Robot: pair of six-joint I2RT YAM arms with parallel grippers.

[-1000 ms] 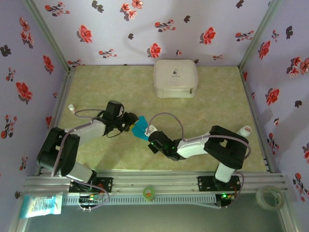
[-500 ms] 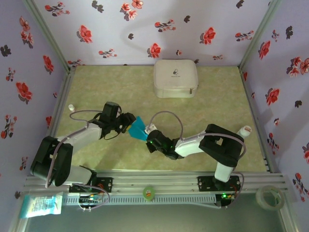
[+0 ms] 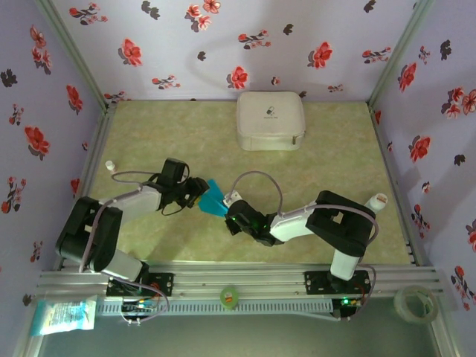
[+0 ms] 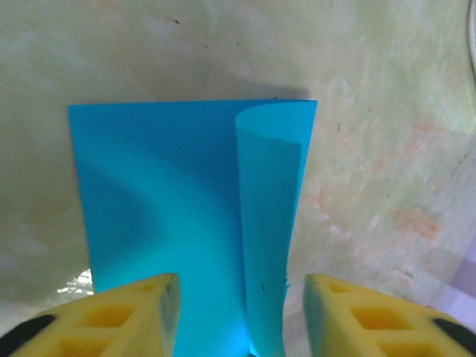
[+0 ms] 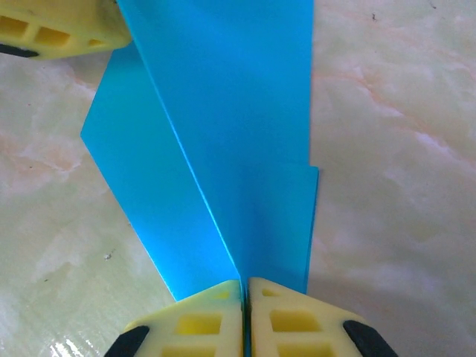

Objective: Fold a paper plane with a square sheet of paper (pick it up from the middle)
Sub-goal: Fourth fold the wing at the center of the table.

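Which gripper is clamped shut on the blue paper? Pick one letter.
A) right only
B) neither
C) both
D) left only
A: the right gripper has its yellow fingers pressed together on the fold of the square sheet of paper, while the left gripper has its fingers standing apart with the sheet between them.

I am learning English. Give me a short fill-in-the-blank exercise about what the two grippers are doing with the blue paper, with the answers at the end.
1. The right gripper is ___ on the sheet of paper.
2. The jaws of the left gripper stand ___, with an edge of the sheet between them.
3. The fingers of both grippers are ___ in colour.

Missing words: shut; open; yellow.
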